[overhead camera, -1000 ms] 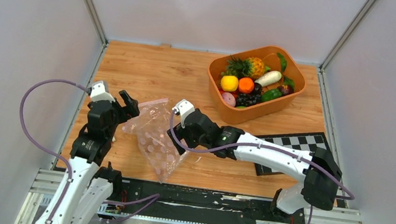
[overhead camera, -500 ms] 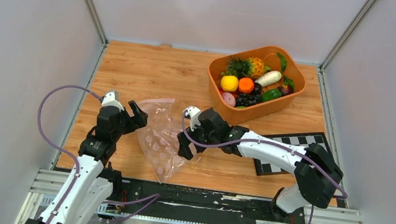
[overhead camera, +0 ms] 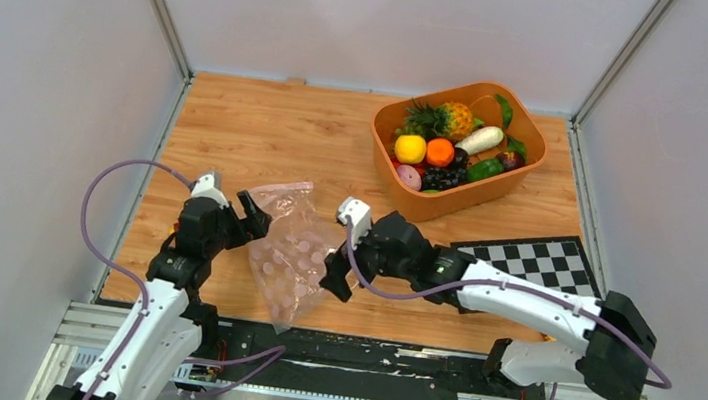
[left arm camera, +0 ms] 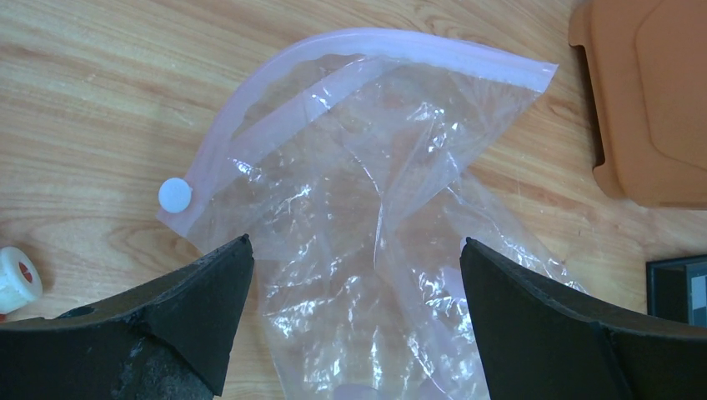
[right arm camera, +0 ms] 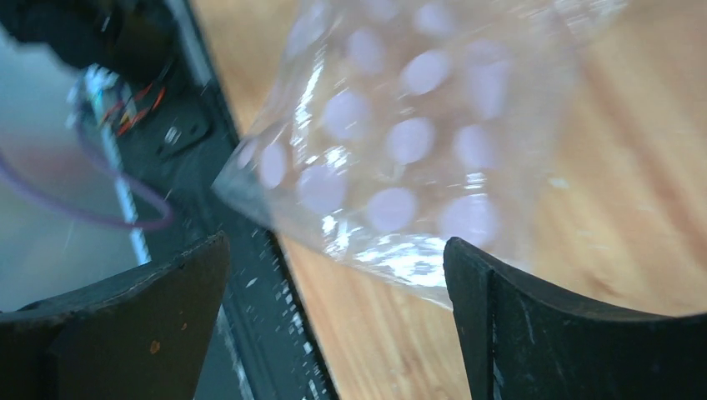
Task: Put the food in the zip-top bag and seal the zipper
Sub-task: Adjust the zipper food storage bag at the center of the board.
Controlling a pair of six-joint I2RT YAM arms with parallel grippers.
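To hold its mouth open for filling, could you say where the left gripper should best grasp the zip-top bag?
Probably the pink zipper lip near the white tab, from above: it bows away from the zip-top bag's body, leaving a finger gap.

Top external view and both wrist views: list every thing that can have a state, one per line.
zip-top bag: lying crumpled on the table, no food in it
zipper: not sealed; strips look parted along part of the mouth
food: mostly piled in the orange tub
orange tub: upright, full
left gripper: open, holding nothing, at the bag's mouth end
right gripper: open, holding nothing, beside the bag's lower part
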